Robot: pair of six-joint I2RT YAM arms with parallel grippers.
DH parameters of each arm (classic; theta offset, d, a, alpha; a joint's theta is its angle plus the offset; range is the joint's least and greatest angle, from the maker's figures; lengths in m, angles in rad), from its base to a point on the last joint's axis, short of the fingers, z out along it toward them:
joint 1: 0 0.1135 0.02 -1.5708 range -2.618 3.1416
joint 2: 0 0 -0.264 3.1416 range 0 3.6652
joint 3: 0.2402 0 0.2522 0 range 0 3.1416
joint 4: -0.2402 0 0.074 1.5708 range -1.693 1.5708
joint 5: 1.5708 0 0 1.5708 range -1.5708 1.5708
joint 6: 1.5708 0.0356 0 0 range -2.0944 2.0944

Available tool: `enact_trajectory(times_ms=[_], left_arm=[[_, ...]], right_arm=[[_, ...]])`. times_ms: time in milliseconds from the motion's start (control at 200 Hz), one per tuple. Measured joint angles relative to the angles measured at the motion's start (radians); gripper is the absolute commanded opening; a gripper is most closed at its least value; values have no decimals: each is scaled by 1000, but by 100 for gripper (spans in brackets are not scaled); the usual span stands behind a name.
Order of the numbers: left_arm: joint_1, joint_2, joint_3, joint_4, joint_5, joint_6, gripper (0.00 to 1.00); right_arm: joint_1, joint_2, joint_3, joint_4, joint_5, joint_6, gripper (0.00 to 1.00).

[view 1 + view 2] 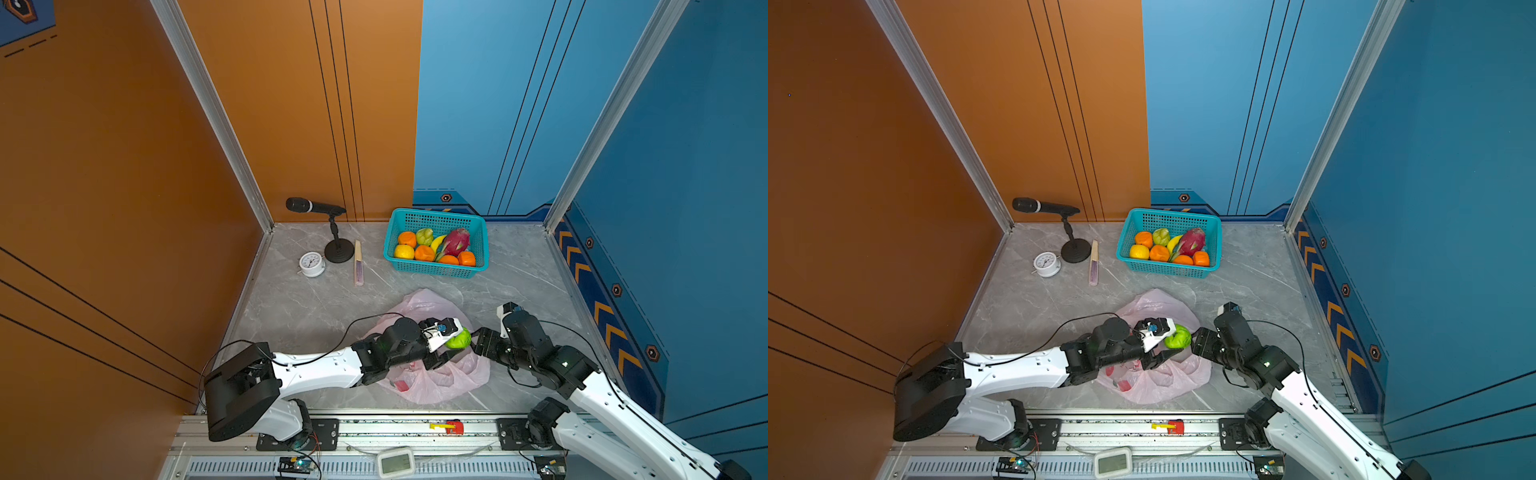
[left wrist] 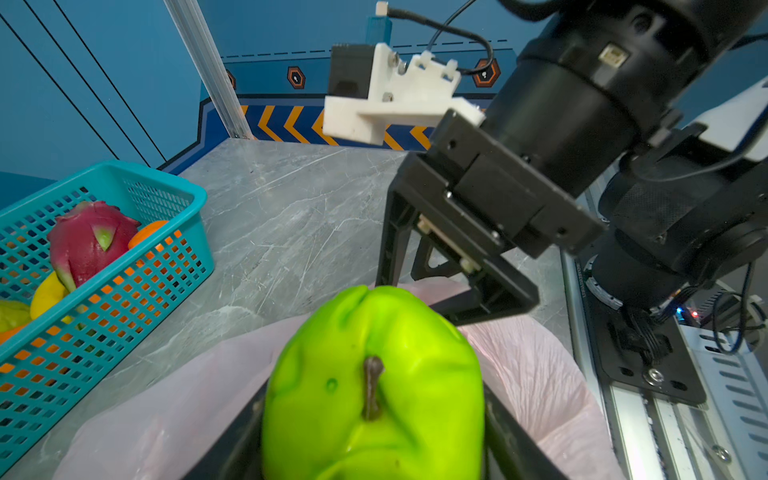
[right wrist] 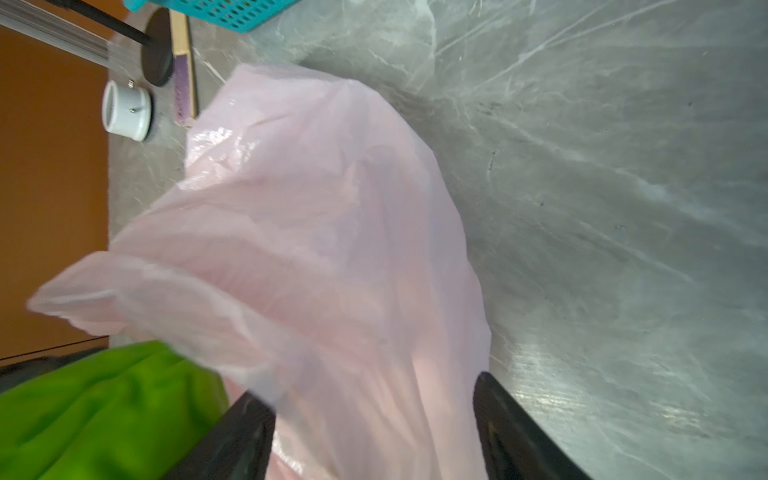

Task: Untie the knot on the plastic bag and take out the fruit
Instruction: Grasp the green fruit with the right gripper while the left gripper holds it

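The pale-pink plastic bag (image 1: 432, 382) (image 1: 1154, 382) lies crumpled and slack on the grey tabletop, and no knot shows on it. My left gripper (image 1: 453, 345) (image 2: 374, 436) is shut on a round green fruit (image 1: 458, 338) (image 2: 374, 395), held just above the bag. My right gripper (image 1: 478, 338) (image 3: 374, 415) faces it from the right, jaws wide apart, with loose bag film (image 3: 311, 228) hanging between the fingers. The teal basket (image 1: 482, 241) at the back holds oranges, a yellow citrus, a dragon fruit (image 1: 455, 241) and a green pear.
A microphone on a stand (image 1: 334, 232), a white alarm clock (image 1: 311, 264) and a flat wooden stick (image 1: 358, 262) sit at the back left. Walls close in the table on three sides. The metal rail (image 1: 395, 428) runs along the front edge.
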Motion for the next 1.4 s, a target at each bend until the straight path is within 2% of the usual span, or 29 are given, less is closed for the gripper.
enact_trajectory(times_ms=[255,461,651,746,916,1041,1312,1402], left_arm=[[14,-14,-22,72,1,-31,45],[34,-19,-29,123,16,-56,45],[42,-20,-29,154,34,-74,45],[42,-21,-29,159,43,-78,45],[42,-24,-29,158,55,-86,46],[46,-25,-29,161,59,-98,49],[46,-29,-30,161,50,-107,73],[47,-54,-43,166,36,-112,77]], right_arm=[[-32,-93,79,1,-18,3,88],[-40,-107,79,134,-156,35,93],[-40,-60,71,233,-270,56,93],[-40,-24,68,255,-309,63,87],[-31,11,47,280,-343,75,65],[-27,14,47,291,-346,74,53],[-26,16,50,293,-332,71,45],[-27,21,66,287,-306,68,45]])
